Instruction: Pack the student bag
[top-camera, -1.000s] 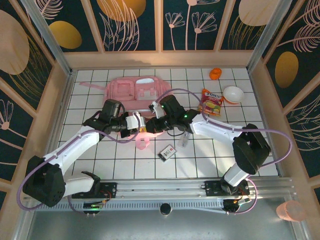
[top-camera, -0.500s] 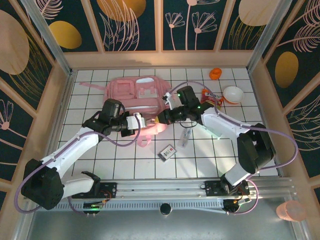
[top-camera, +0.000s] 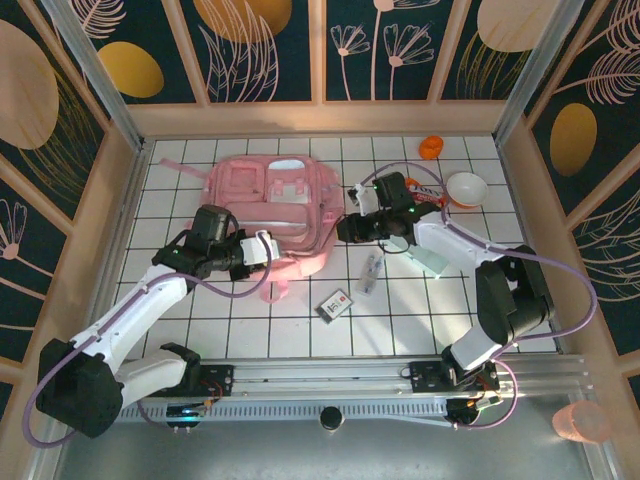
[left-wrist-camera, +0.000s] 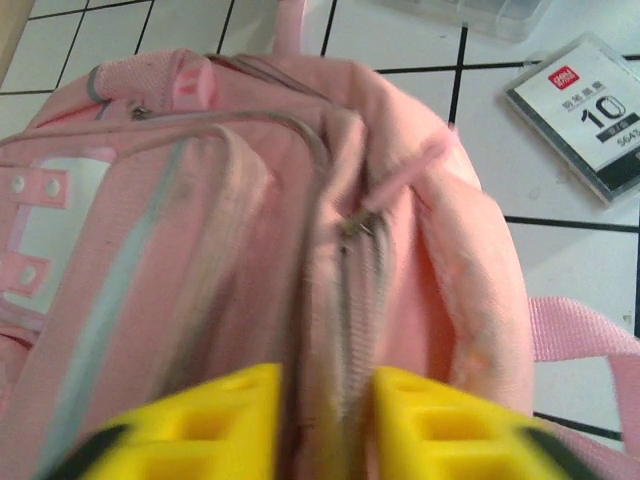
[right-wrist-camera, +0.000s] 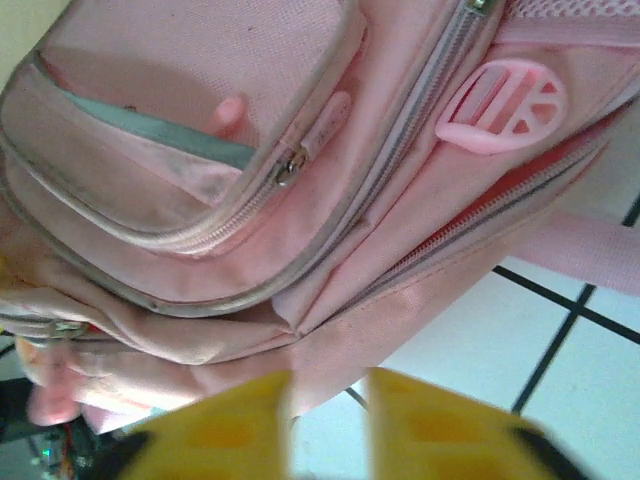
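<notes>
Top external view has the large soft pink fabric backpack (top-camera: 268, 200) lying flat mid-table, probably light, floppy and best pinched at a zip seam or strap, with the left gripper (top-camera: 266, 248) part-open astride its zip ridge and the right gripper (top-camera: 342, 229) part-open beside it, neither clamped on anything.

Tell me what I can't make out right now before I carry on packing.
Student bag interior: covered by its own fabric in every view.
Left tool grip: left wrist view, a blurred bag fold fills the gap; pinched or free, unclear.
Right tool: right wrist view, blurred and cut by the lower edge; contact with the bag unclear.
Snack packet: top view, mostly behind the right arm.
Card box small print: left wrist view, too small.
</notes>
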